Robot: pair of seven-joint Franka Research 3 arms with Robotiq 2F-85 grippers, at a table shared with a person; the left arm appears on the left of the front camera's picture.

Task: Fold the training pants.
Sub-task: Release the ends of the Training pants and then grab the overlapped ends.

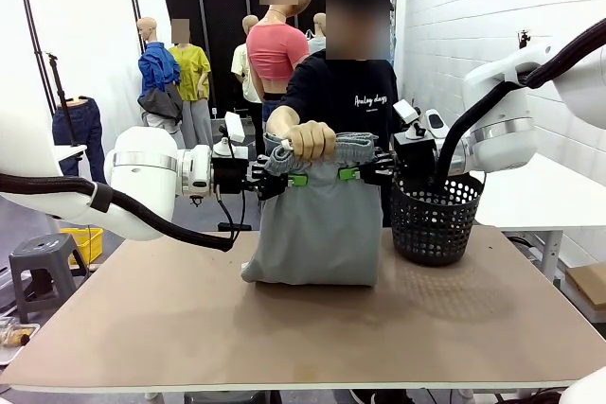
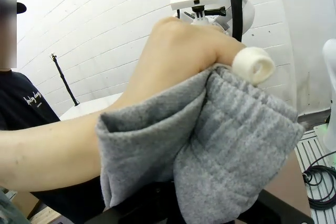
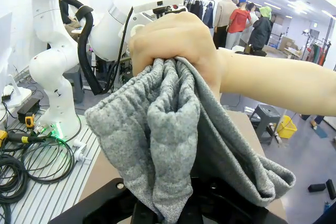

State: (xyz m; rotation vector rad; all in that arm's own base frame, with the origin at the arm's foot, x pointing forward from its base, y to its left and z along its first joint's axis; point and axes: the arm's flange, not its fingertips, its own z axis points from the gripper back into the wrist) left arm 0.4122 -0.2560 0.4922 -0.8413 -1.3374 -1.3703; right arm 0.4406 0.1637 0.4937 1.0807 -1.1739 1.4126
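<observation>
- Brown tabletop (image 1: 142,328) spans the lower frame.
- Grey training pants (image 1: 317,224) hang at centre, bottom edge slumped on it.
- On the waistband, left pincer (image 1: 297,180) and right pincer (image 1: 348,174) are clamped, flanking a person's hand (image 1: 311,139).
- Soft, light jersey (it will likely sag); hold the thicker waistband corners.

The white left arm (image 1: 142,182) reaches in level from 9 o'clock. Its black left gripper (image 1: 287,179) points toward 3 o'clock, with the green-padded fingers (image 1: 298,179) clamped tight on one upper side of the light grey jersey training pants (image 1: 317,224). The white right arm (image 1: 502,120) bends down from 3 o'clock. Its black right gripper (image 1: 360,174) points toward 9 o'clock and is pinched closed on the opposite side. Just above the two grippers, at 12 o'clock, the person's hand (image 1: 311,140) makes a closed fist around the gathered waistband, knuckles up. The bare forearm extends forward from a dark short sleeve.
</observation>
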